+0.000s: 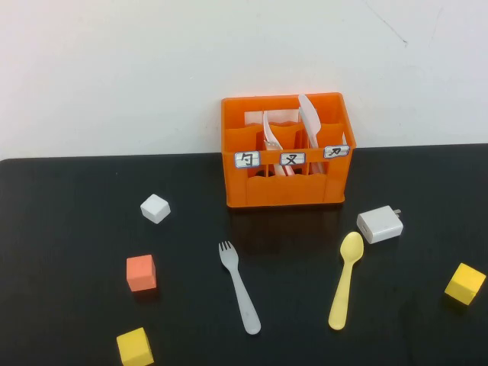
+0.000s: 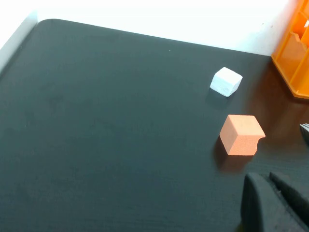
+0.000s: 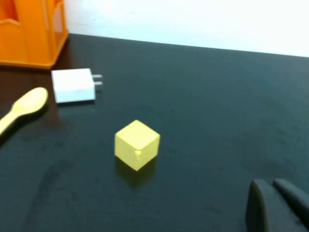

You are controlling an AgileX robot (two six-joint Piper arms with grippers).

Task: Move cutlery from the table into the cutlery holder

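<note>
Fork (image 1: pixel 239 290), spoon (image 1: pixel 345 280) on table (image 1: pixel 69 229), apart from closed left hand (image 2: pixel 273 203), right hand (image 3: pixel 277 205).

Table (image 1: pixel 76 229): black, smooth, glossy, with faint reflections. Cutlery holder (image 1: pixel 286 191): orange moulded plastic with a slight sheen; its labels look like paper. Fork (image 1: pixel 239 288): translucent greyish plastic. Spoon (image 1: pixel 345 278): pale yellow plastic, smooth. Charger (image 1: pixel 380 224): white glossy plastic. Orange cube (image 2: pixel 240 135): matt, foam-like.

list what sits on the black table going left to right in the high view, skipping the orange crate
yellow foam cube near the front edge → orange-red foam cube → small white block → translucent whitish-grey plastic fork → pale yellow plastic spoon → white plug-in charger → second yellow foam cube
</note>
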